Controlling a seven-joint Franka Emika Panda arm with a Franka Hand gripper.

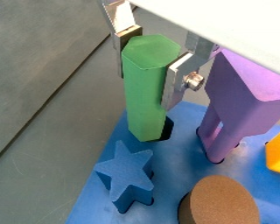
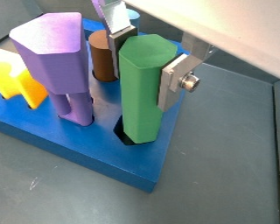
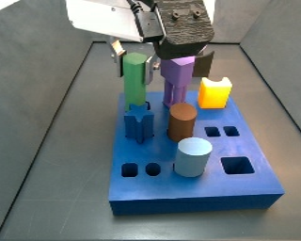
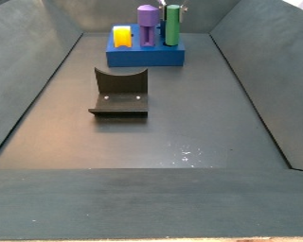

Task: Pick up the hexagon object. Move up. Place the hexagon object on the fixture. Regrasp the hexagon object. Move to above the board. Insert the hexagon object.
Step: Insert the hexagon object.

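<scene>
The hexagon object (image 1: 149, 87) is a bright green prism standing upright with its lower end over a hole near a corner of the blue board (image 1: 178, 150). It also shows in the other wrist view (image 2: 143, 87) and in both side views (image 3: 136, 83) (image 4: 173, 24). My gripper (image 1: 152, 57) straddles its upper part, with a silver finger plate against each side, shut on it; it also shows in a wrist view (image 2: 145, 59) and a side view (image 3: 136, 58). The dark fixture (image 4: 120, 92) stands on the floor, apart from the board (image 4: 148, 57).
On the board (image 3: 203, 188) a tall purple peg (image 3: 179, 75) stands right beside the green one. A blue star (image 3: 138, 122), a brown cylinder (image 3: 182, 120), a yellow block (image 3: 214, 92) and a pale blue cylinder (image 3: 194, 155) stand there too, with several open holes. Grey bin walls surround the floor.
</scene>
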